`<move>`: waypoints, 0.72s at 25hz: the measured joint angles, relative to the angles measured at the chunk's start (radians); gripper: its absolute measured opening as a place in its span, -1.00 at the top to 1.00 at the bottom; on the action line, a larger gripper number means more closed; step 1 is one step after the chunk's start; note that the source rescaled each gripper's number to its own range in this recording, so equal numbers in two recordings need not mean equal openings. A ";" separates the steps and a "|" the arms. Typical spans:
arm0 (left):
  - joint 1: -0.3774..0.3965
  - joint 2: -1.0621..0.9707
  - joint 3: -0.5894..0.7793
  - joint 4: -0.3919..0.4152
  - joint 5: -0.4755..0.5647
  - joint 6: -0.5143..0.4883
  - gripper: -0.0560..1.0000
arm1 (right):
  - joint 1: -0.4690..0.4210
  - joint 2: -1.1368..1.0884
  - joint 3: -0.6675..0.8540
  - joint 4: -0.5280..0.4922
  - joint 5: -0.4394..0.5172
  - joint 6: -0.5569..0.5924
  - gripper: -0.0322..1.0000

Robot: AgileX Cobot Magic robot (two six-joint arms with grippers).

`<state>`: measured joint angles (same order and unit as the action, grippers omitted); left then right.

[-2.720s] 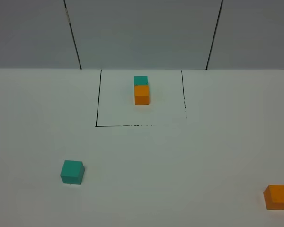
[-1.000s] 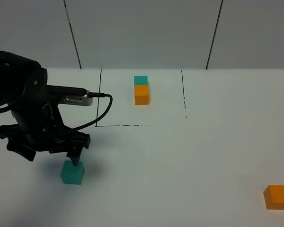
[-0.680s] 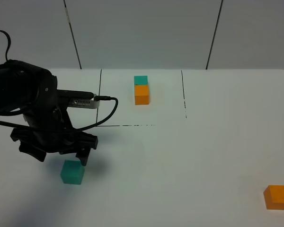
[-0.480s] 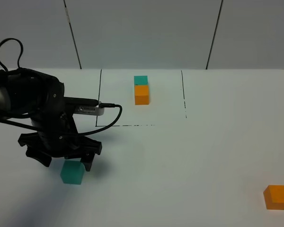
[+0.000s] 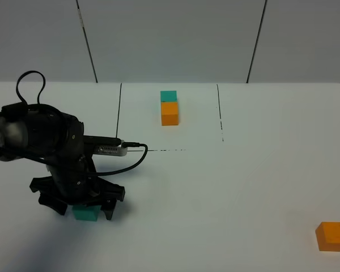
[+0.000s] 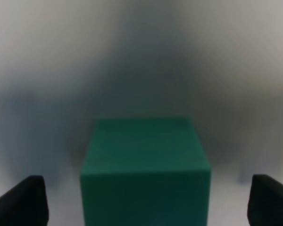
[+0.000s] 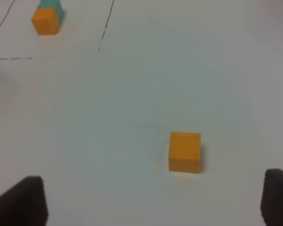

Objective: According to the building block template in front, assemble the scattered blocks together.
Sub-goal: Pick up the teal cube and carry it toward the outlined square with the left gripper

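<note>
At the near left, the left gripper (image 5: 85,213) has dropped from hovering above the loose teal cube (image 5: 86,213) to table (image 5: 260,170) level. Its jaws are spread wide, one on each side of the block. The cube itself has not shifted from its spot. The left wrist view shows the teal cube (image 6: 145,160) centred between the dark fingertips (image 6: 20,202), with a clear gap on either side, so nothing is clamped yet. By my reading the approach is finished and closing on the block is the step due next. Further right and far back, the building block template (image 5: 169,107) sits unchanged inside its black outline, teal behind orange and touching. At the near right edge the loose orange cube (image 5: 332,236) is untouched, well apart from everything. The right gripper (image 7: 150,202) is outside the high view. Its own camera shows its jaws parted and empty, with the orange cube (image 7: 185,151) ahead of them and not between them.
</note>
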<state>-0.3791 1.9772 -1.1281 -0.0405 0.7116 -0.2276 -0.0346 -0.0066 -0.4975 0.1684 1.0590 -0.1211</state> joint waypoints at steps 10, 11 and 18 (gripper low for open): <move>0.000 0.002 0.038 -0.005 -0.126 0.013 -0.54 | 0.000 0.000 0.000 0.000 0.000 0.000 -0.62; 0.000 0.002 0.038 -0.005 -0.128 0.014 -0.54 | 0.000 0.000 0.000 0.000 0.000 0.000 -0.62; 0.000 0.012 0.037 -0.013 -0.109 0.021 -0.47 | 0.000 0.000 0.000 0.000 0.000 0.000 -0.62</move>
<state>-0.3791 1.9893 -1.0914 -0.0531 0.6026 -0.2069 -0.0346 -0.0066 -0.4975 0.1684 1.0590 -0.1211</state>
